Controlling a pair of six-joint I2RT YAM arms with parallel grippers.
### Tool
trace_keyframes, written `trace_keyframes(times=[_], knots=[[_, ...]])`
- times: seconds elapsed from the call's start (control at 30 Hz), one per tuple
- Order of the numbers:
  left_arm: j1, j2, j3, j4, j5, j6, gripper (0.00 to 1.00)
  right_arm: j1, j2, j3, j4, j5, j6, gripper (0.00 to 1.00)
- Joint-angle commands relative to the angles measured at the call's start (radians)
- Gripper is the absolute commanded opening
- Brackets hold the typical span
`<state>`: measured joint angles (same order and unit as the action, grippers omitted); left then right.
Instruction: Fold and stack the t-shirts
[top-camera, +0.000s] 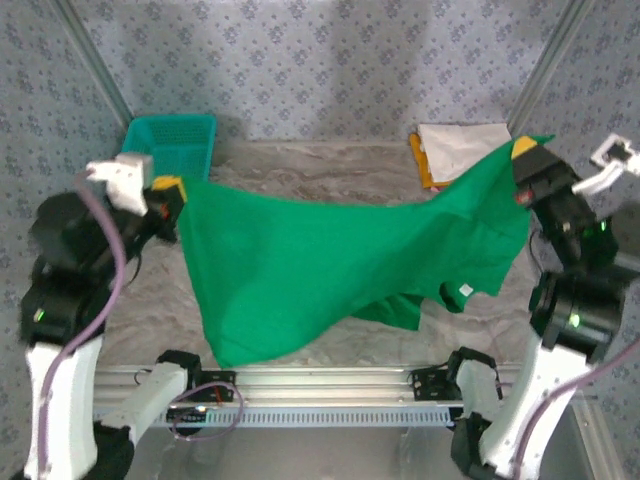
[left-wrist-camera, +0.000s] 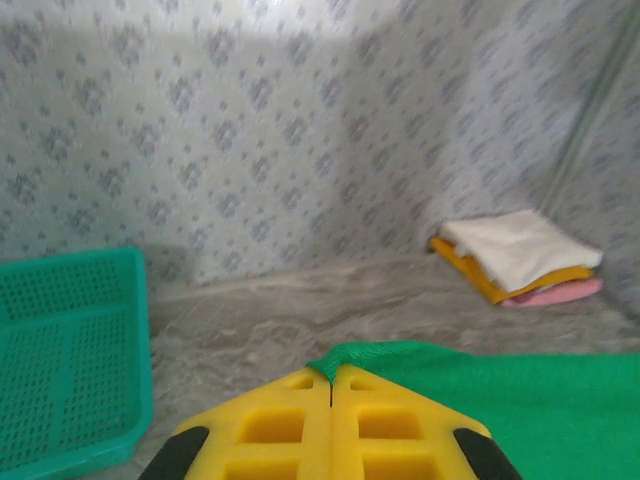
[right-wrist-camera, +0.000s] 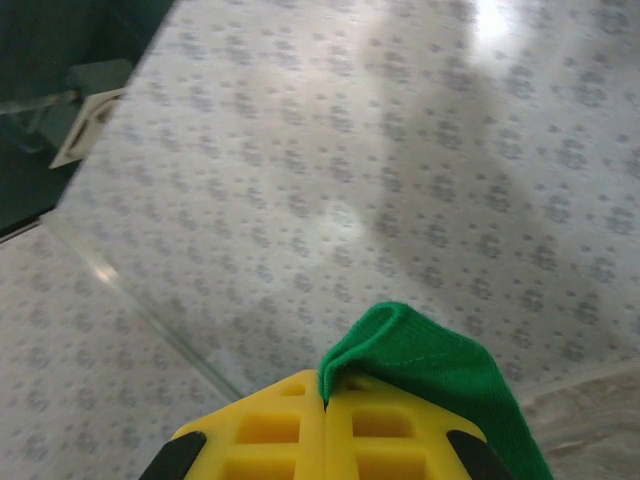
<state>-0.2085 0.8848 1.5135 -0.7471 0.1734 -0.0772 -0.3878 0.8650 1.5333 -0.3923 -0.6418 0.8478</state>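
Saw a grey marbled table (top-camera: 300, 165) with patterned walls behind it. Found the green t-shirt (top-camera: 330, 260) spread over most of it, held up at two corners and stretched from left to right, its middle sagging. Lower folds seemed to rest on the table near the front edge, though hard to be sure from above. Noted a small white tag on the cloth low on the right side.

Found a teal mesh basket (top-camera: 172, 140) at the far left corner of the table, partly behind the shirt's raised left corner from above; seen again from the left wrist (left-wrist-camera: 70, 350).

Found a stack of folded shirts (top-camera: 460, 148) at the far right corner, partly behind the raised green cloth. From the left wrist (left-wrist-camera: 520, 255), made out white on top, orange-yellow under it and pink at the bottom.

Saw the left jaws pressed fully together on the shirt's left corner, a green hem (left-wrist-camera: 380, 355) pinched at the tips. Saw the right jaws likewise closed tight on the right corner, green cloth (right-wrist-camera: 440, 370) bunched over the tips, higher than the left side.
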Motion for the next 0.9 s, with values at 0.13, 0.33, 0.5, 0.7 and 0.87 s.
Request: trace_keyframes(times=[0.13, 0.33, 0.5, 0.7, 0.87], knots=[[0.028, 0.287, -0.089, 0.286, -0.117, 0.091, 0.00, 0.277, 0.329, -0.051, 0.107, 0.237, -0.210, 0.00], [0.066, 0.560, -0.205, 0.557, -0.175, 0.119, 0.00, 0.352, 0.624, -0.136, 0.329, 0.344, -0.227, 0.00], [0.090, 0.822, -0.184, 0.711, -0.221, 0.169, 0.00, 0.358, 0.879, -0.051, 0.392, 0.342, -0.227, 0.00], [0.107, 1.102, -0.001, 0.756, -0.248, 0.200, 0.00, 0.370, 1.124, 0.125, 0.416, 0.334, -0.134, 0.00], [0.120, 1.305, 0.288, 0.657, -0.321, 0.228, 0.46, 0.401, 1.441, 0.528, 0.372, 0.278, -0.003, 0.26]])
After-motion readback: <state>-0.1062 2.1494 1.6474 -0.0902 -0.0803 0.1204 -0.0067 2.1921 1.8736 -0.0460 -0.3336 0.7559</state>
